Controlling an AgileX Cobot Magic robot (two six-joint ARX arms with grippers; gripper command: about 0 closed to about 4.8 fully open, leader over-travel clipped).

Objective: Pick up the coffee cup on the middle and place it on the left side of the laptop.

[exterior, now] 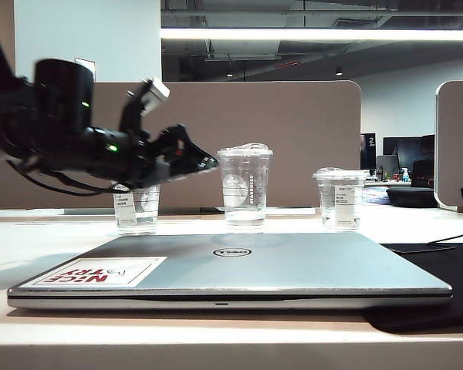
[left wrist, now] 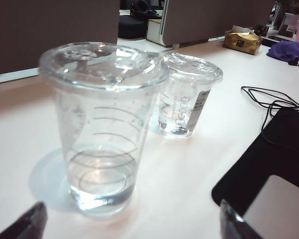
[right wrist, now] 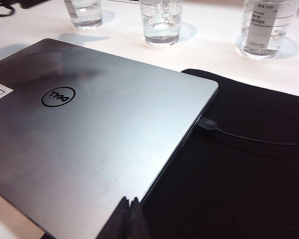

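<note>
The coffee cup [left wrist: 103,124] stands just ahead of the wide left hand [left wrist: 132,219], ready for grasping; the right hand [right wrist: 129,216], pressed closed, waits over the laptop [right wrist: 94,134].

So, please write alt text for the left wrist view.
A tall clear coffee cup with a lid stands close ahead between the open jaws of the left gripper. A shorter labelled cup stands behind it on the white table.

Exterior cam sits low at the table edge, right up against the laptop [exterior: 231,270], facing the cups at 12 o'clock. Left wrist cam is close on the coffee cup [left wrist: 102,124], looking down at it at a slant. Right wrist cam hangs above the laptop's corner, tilted down. All three share the cup row.
</note>
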